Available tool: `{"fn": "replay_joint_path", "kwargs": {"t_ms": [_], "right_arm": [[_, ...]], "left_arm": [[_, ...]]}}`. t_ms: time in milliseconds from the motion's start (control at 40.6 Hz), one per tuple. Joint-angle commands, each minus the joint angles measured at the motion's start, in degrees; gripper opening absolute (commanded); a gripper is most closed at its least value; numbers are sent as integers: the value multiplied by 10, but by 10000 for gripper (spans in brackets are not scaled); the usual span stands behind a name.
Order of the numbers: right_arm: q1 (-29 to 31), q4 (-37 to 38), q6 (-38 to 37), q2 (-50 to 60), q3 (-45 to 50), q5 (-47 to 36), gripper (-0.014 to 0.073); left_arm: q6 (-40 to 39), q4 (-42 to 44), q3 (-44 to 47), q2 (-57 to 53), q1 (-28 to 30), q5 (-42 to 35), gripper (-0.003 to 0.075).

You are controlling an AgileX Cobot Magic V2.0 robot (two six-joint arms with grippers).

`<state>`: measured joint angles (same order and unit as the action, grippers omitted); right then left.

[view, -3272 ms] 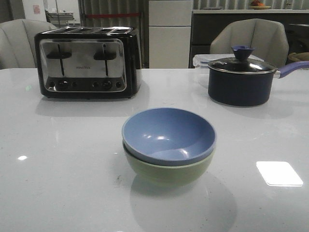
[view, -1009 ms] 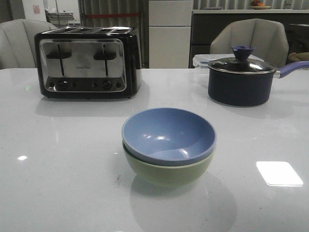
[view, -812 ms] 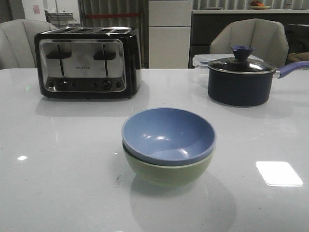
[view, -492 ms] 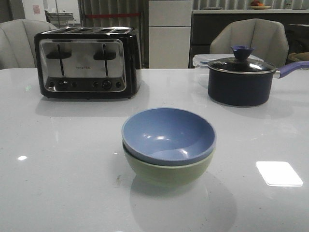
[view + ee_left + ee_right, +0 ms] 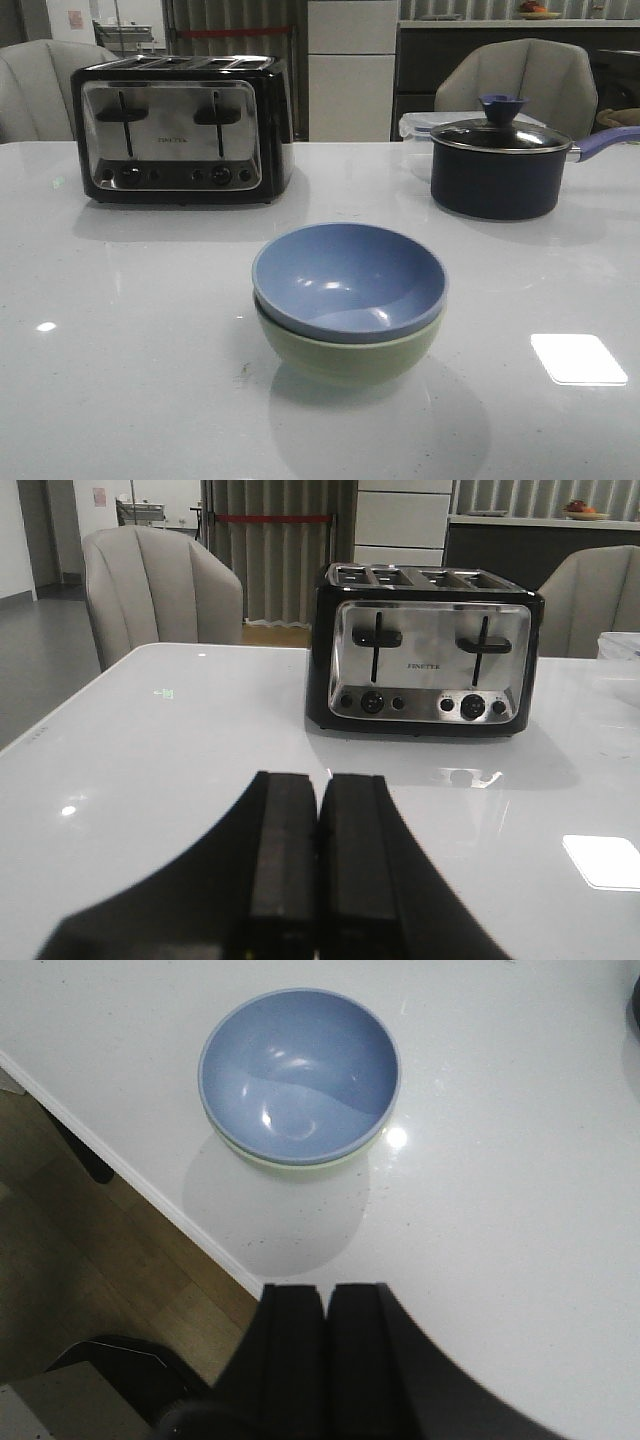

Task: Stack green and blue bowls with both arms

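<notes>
The blue bowl sits nested inside the green bowl at the middle of the white table, near its front edge. The right wrist view shows the same stack from above, the blue bowl with a thin green rim under it. My left gripper is shut and empty, high over the table and facing the toaster. My right gripper is shut and empty, held high above the table, apart from the bowls. Neither gripper shows in the front view.
A black and chrome toaster stands at the back left, also in the left wrist view. A dark navy lidded saucepan with a blue handle stands at the back right. The table edge and wooden floor show beside the bowls.
</notes>
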<state>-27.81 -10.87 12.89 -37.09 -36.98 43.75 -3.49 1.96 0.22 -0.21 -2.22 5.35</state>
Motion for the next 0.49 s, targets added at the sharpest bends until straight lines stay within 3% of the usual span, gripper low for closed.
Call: {"fn": "replay_joint_path", "kwargs": {"t_ms": [0,148,467], "right_arm": [[1,-3,7,10,-10,-37,57],[65,1,7,58,21,-58,57],[249,0,7,250,179,-224,57]], "left_arm": [[-6,-1,2,-12,-5,-53,93],[-6,-1,2,-12,-5,-53,93],[-6,-1,2,-12,-5,-53,93]]}}
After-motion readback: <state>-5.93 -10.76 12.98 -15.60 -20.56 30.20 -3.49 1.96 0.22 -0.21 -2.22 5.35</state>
